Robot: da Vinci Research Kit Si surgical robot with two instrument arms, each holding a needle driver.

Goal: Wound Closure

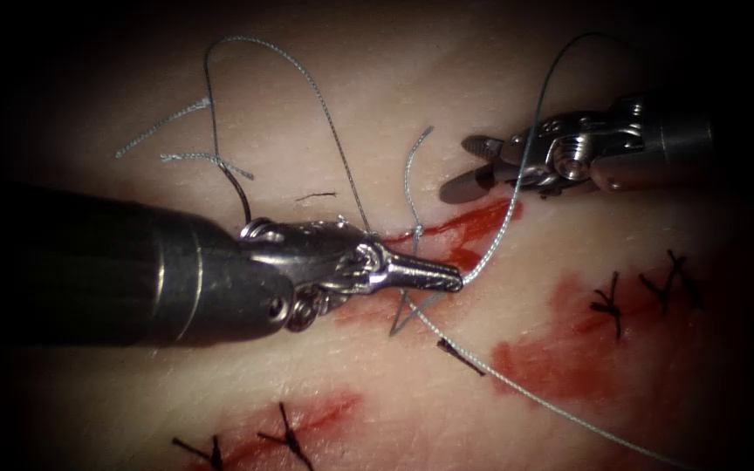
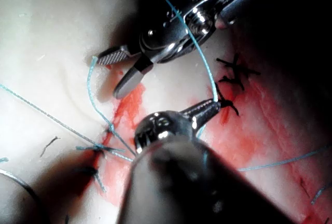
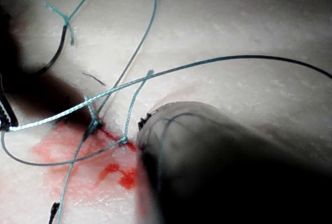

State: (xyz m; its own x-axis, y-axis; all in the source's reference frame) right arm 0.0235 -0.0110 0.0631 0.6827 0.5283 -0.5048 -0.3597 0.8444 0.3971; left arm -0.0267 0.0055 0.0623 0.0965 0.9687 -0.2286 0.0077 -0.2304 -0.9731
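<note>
Left tool: enters from the left over the tissue, jaws closed on the thread at their tip, above the cut; seen too in the left wrist view, tip pinching the strand.
Right tool: comes in from the right, jaws spread wide, holding nothing, hovering above the upper end of the cut; also seen in the left wrist view, jaws parted.
Thread: runs from the left tool's tip up in front of the right tool and arcs away above it; a second stretch leads from near the same tip down to the lower right across the tissue.
Loose loop: arcs over the tissue left of the cut, down to the knot area.
Knot: sits at the cut, short tail standing up from it.
Cut ends of thread: lie frayed on the tissue, upper left, well apart from the tools.
Needle: cannot tell where.
Tissue: pale, with red fluid along the cut and in patches to the right.
Dark stitches: finished, right of the cut; more at lower left.
</note>
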